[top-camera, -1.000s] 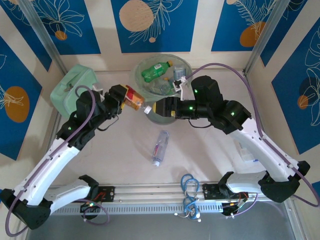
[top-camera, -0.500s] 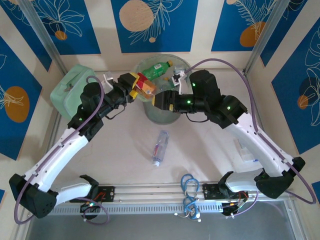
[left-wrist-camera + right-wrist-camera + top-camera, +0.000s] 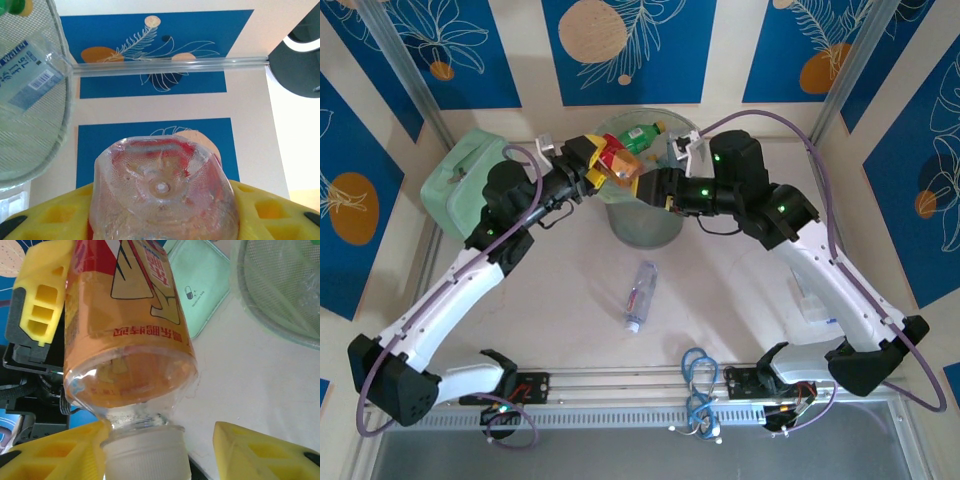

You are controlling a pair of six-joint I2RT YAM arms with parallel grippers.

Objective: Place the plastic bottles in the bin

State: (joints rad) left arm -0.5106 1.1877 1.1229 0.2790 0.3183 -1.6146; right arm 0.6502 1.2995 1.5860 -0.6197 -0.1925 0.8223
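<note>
Two tools are on one bottle here. The left tool is clamped on the orange bottle at its base end (its wrist cam looks straight at the dimpled bottom wedged between the yellow fingers). The bottle is up in the air over the left rim of the bin, lying roughly level, with its white cap pointing across the bin toward the right tool.

The right tool has its jaws partway apart around that cap. In its own cam one finger is touching the cap and the other stands clear of it with a visible gap, so it's bracketing the cap rather than pinching it. All the holding is being done by the left one.

Other stuff, all relative to the bin:
- a green bottle lies inside, toward the far side
- a blue-label bottle is also inside, seen through the open top from the left wrist cam
- a clear bottle lies on its side on the bench, well in front of the bin, toward the arm bases
- a mint-green case sits off to the bin's left, near it but not touching
</note>
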